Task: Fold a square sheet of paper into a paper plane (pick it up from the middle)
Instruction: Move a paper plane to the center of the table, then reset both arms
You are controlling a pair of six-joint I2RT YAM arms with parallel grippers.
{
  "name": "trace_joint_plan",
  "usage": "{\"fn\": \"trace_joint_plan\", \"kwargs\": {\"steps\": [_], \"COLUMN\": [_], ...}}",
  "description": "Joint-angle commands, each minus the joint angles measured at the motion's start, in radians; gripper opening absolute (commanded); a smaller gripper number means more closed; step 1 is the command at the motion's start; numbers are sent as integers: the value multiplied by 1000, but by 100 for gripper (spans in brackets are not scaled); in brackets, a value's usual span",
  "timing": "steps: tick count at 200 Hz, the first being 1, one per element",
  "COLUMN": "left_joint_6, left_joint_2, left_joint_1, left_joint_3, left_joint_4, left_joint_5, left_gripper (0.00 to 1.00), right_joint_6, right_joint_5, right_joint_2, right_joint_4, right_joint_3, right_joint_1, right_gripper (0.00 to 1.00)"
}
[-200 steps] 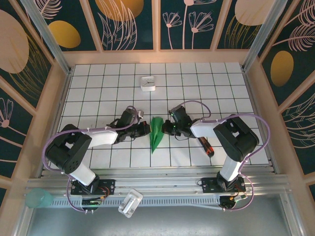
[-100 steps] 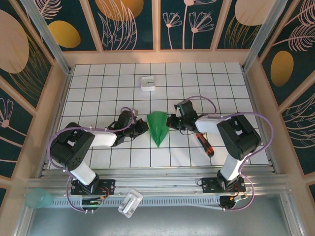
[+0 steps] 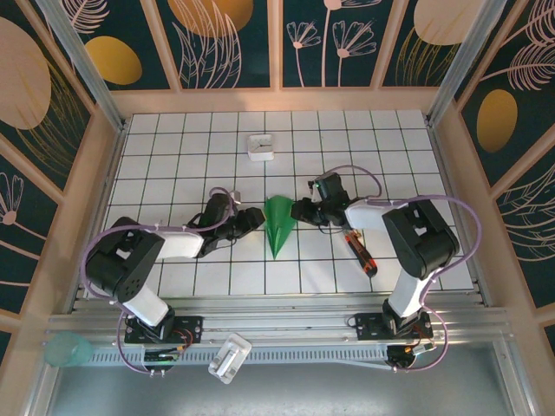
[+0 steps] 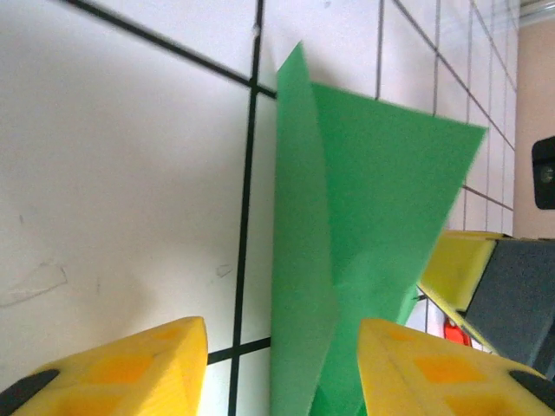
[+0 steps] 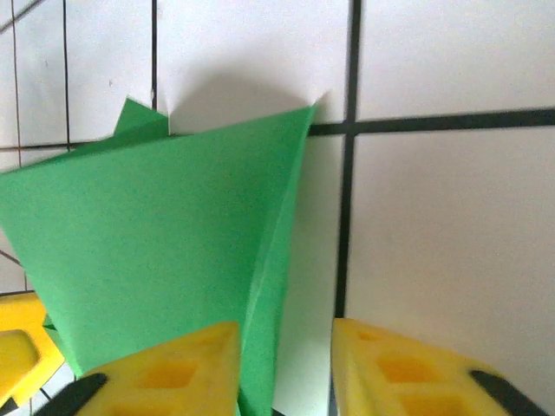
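Risk of tearing or mis-creasing the paper plane [image 3: 277, 224], lying tip toward the arm bases on the tiled table [image 3: 173, 156] between left gripper [image 4: 282, 351] and right gripper [image 5: 284, 364], both with jaws apart astride its folded edges, through uneven closing or pulling off the centre fold.

The left wrist view's bottom edge cuts off the paper plane [image 4: 373, 217] and the fingers of the left pincer [image 4: 282, 322]. In the right wrist view the plane runs past the left edge. From above, the right arm [image 3: 381, 221] hides the far end of the screwdriver [image 3: 364, 257].
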Motion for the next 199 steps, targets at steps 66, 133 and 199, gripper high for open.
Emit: {"fn": "trace_joint_plan", "kwargs": {"steps": [66, 133, 199], "left_joint_6": [468, 807, 860], "left_joint_2": [-415, -415, -179], "left_joint_1": [222, 402, 498], "left_joint_3": [-35, -164, -214], "left_joint_4": [-62, 181, 483], "left_joint_5": [-473, -802, -634], "left_gripper": [96, 99, 99], "right_joint_6": [-207, -466, -551], "right_joint_5": [666, 974, 608], "right_joint_2": [-291, -170, -208], "right_joint_4": [-75, 305, 941], "right_joint_3": [-3, -156, -485], "right_joint_1": [-229, -347, -480], "right_gripper": [90, 93, 93]}}
